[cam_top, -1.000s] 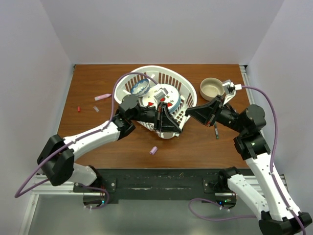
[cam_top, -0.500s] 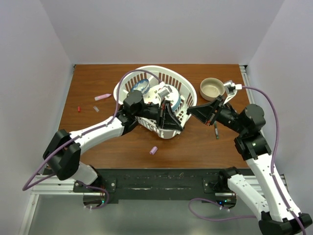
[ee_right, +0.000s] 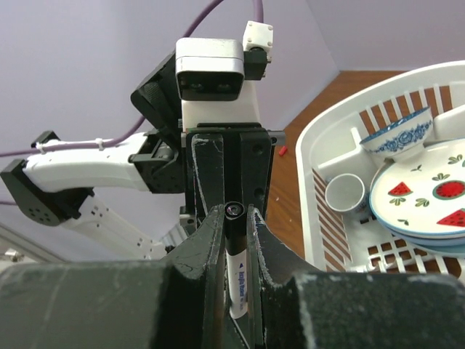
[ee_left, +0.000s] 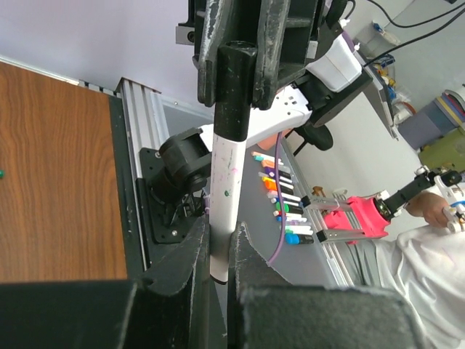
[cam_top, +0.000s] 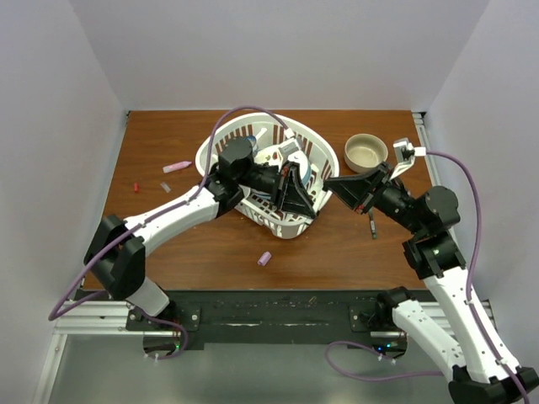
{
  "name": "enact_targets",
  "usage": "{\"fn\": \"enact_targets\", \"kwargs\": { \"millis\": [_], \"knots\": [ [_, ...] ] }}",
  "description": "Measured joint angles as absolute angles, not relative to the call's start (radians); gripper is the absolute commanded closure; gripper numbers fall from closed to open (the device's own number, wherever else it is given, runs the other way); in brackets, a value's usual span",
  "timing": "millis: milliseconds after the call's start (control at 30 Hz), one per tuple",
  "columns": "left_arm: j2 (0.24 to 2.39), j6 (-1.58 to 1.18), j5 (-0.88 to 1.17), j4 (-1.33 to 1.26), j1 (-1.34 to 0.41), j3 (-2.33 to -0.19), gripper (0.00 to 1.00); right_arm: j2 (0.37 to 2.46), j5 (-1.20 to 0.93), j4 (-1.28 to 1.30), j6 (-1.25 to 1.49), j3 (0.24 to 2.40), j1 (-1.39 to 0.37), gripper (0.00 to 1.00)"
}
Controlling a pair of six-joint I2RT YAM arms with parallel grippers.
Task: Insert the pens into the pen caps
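Your left gripper (ee_left: 220,243) is pinched on the barrel of a white-barrelled pen (ee_left: 224,196), and your right gripper (ee_right: 234,214) is pressed together on its black cap (ee_left: 236,94). The pair hang above the near right side of the basket (ee_right: 311,211). Expect the pen to be light, stiff and slick. I judge it could slide or twist in the grip, so hold the barrel close to the cap and push straight along its length. Whether the cap is fully seated I cannot tell. In front of the basket lies a lilac cap (cam_top: 264,258), and to the basket's right a dark pen (cam_top: 371,224). Inside the basket sit a watermelon plate (ee_right: 429,196), a blue-patterned bowl (ee_right: 396,138) and a small white cup (ee_right: 345,193); I can make out no pen or cap there. Left of the basket lie a red cap (cam_top: 136,187) and a lilac-pink pen (cam_top: 177,167). Beyond the basket's right side stands a tan bowl (cam_top: 365,152), with nothing visible in it.
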State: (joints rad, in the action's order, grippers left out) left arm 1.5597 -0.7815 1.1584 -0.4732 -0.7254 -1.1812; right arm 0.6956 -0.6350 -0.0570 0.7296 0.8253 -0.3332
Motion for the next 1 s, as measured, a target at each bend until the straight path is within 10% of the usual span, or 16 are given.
{"fn": "enact_targets", "kwargs": {
  "millis": [333,533,1000],
  "knots": [
    [1.582,-0.722,1.172,-0.336,-0.719,-1.272,1.00,0.703,-0.539,0.000,0.734,0.871,-0.355,1.00],
    [1.486,-0.707,1.035,-0.339,-0.708,-1.215,1.00,0.767,-0.461,0.159,0.753,1.023,-0.403,0.55],
    [1.187,-0.636,0.785,-0.293,-0.651,-0.986,1.00,0.820,-0.506,0.139,0.814,1.087,-0.453,0.46]
  ]
}}
